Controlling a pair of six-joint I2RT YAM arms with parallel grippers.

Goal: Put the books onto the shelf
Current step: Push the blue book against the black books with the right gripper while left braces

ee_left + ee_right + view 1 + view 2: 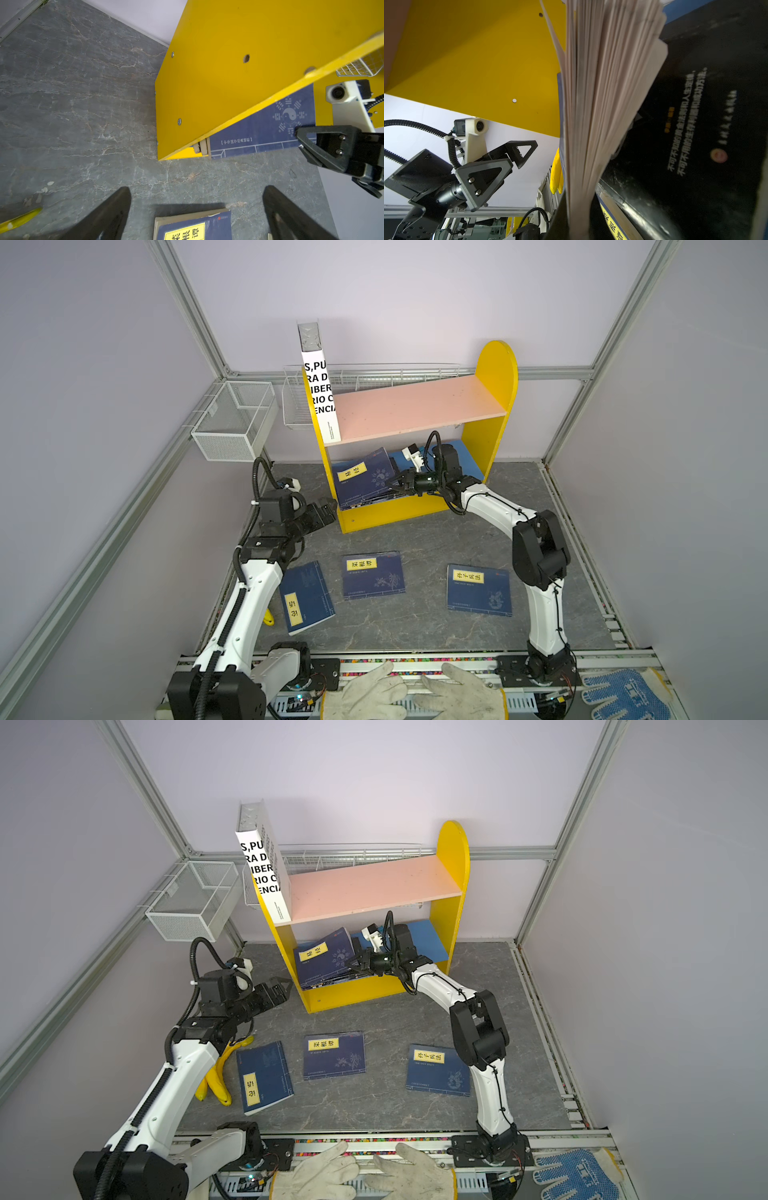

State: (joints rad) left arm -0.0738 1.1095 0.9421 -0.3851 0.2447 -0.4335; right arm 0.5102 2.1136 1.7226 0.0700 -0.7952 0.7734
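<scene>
The yellow shelf stands at the back, with a pink upper board and a blue lower board. A large white book stands upright at the left end of the upper board. On the lower board a navy book leans tilted, and my right gripper is shut on its page edges. A black book lies close beside those pages. Three navy books lie flat on the table. My left gripper hangs open and empty by the shelf's left side panel, above the floor.
Two white wire baskets hang on the back left wall. A banana lies beside the left arm. White work gloves and a blue dotted glove rest on the front rail.
</scene>
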